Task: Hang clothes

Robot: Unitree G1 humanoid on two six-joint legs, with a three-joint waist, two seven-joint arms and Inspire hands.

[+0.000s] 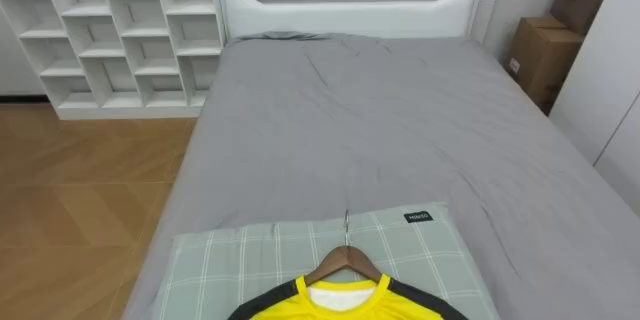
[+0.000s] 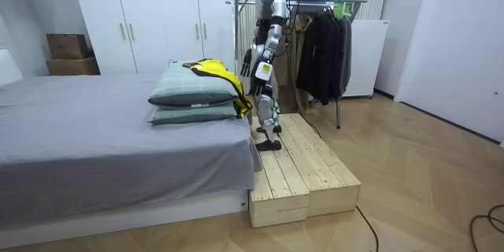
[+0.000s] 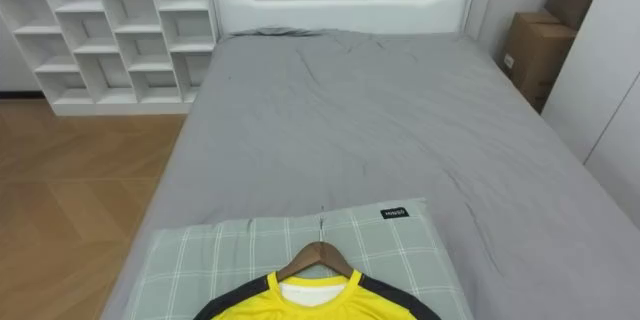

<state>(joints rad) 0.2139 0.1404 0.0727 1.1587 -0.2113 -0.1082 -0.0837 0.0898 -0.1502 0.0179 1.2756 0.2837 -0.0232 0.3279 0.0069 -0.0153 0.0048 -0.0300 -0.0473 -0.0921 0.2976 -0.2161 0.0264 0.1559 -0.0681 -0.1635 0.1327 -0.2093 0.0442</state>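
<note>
Yellow shirt (image 1: pixel 285 309) with dark shoulder panels, already on a wooden hanger (image 1: pixel 345 260), flat on top of a green checked pillow (image 1: pixel 240 260) at the near end of the bed (image 1: pixel 380 130). Metal hook (image 1: pixel 347 225) of the hanger pointing up the bed toward the white headboard (image 1: pixel 350 10), resting on the pillow's cloth. Collar of the shirt around the hanger's neck, white lining visible inside it. In the room view, that pillow stacked on a second one (image 2: pixel 193 115), with the shirt draped over the end nearest the robot.

Standing on a low wooden platform (image 2: pixel 303 165) set against the foot of the bed, facing the pillows. Left hand (image 2: pixel 249 67) hanging low at the side, near the pillow stack and apart from the shirt; fully open, and no hold on anything to be made out.

Behind the robot, a metal clothes rack (image 2: pixel 315 0) with dark garments (image 2: pixel 319 55) on it. White cubby shelf (image 1: pixel 120 30) on the floor left of the bed, cardboard boxes (image 1: pixel 540 55) to its right.
</note>
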